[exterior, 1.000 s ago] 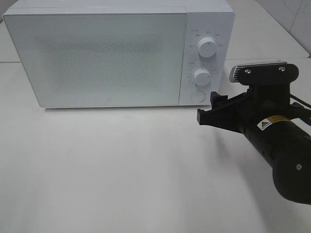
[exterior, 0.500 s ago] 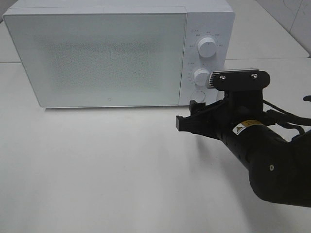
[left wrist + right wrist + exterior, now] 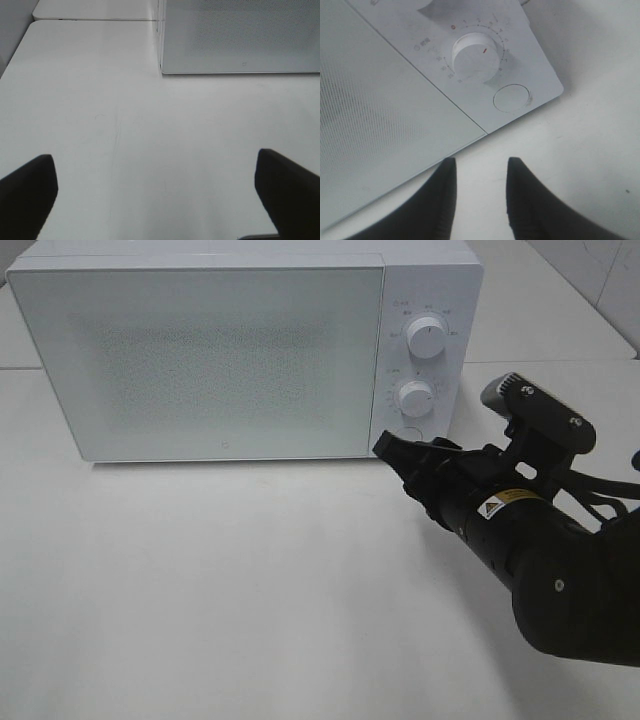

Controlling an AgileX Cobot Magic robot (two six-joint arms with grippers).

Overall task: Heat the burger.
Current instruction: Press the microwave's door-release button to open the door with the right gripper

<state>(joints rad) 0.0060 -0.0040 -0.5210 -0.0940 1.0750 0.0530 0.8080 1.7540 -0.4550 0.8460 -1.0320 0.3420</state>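
The burger is out of view; the white microwave (image 3: pixel 220 350) stands with its door shut and the frosted window shows nothing inside. My right gripper (image 3: pixel 386 447) hovers just in front of the microwave's lower right corner, by the round button (image 3: pixel 511 97) under the lower knob (image 3: pixel 475 56). Its fingers (image 3: pixel 442 200) stand a narrow gap apart with nothing between them. My left gripper (image 3: pixel 154 159) appears only in the left wrist view, wide open and empty above the white table (image 3: pixel 125 125), short of the microwave's left front corner (image 3: pixel 161 70).
The control panel carries an upper knob (image 3: pixel 427 338) and a lower knob (image 3: pixel 415 397). The bulky black right arm (image 3: pixel 560 570) fills the table's right side. White tabletop (image 3: pixel 220 580) spreads in front of the microwave.
The right arm has swung left toward the microwave's control panel and its wrist has rolled. Its jaws have narrowed. The left gripper has not changed.
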